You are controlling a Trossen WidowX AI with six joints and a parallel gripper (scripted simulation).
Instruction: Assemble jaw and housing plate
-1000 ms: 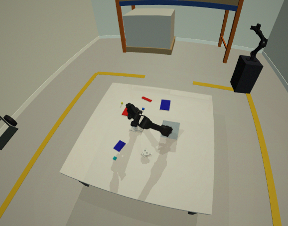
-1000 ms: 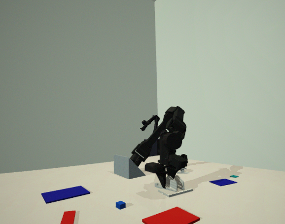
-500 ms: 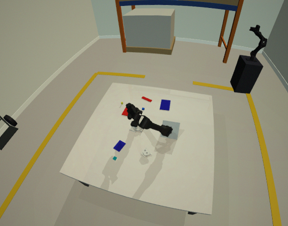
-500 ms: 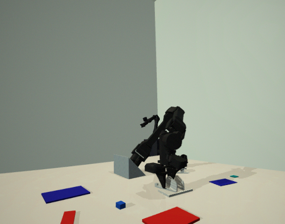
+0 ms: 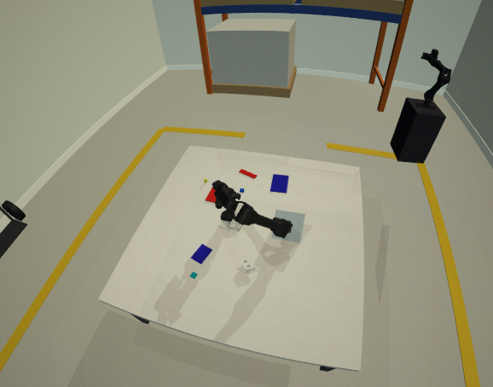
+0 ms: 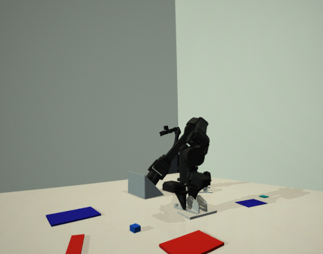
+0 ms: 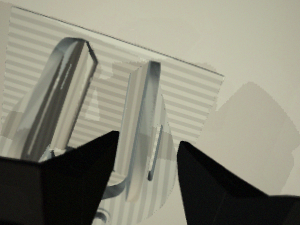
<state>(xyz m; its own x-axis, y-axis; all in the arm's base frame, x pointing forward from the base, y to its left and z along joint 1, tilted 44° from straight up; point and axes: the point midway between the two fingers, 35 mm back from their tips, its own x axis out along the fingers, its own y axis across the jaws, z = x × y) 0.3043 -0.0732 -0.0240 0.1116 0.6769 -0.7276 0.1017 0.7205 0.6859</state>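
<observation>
The clear baseplate (image 6: 190, 217) (image 7: 200, 84) lies on the table under my wrist. Two clear upright jaws stand over it, side by side with a gap between them. The left jaw (image 7: 75, 99) in the wrist view is outside my fingers. My gripper (image 7: 148, 143) is shut on the right jaw (image 7: 142, 109), which stands between the black fingertips. A small ring-like part (image 7: 101, 215) shows low in the wrist view; whether it is a pin is unclear. Pin seating and tooth mesh are hidden. A small pale part with round holes (image 5: 246, 265) (image 6: 207, 191), seemingly the housing plate, lies apart from the baseplate.
A grey wedge block (image 5: 298, 222) (image 6: 136, 186) stands by the arm's base. Blue plates (image 5: 279, 183) (image 5: 201, 254), a red plate (image 6: 191, 243), a red bar (image 5: 247, 174), a small blue cube (image 6: 134, 228) and a teal tile (image 5: 194, 275) lie around.
</observation>
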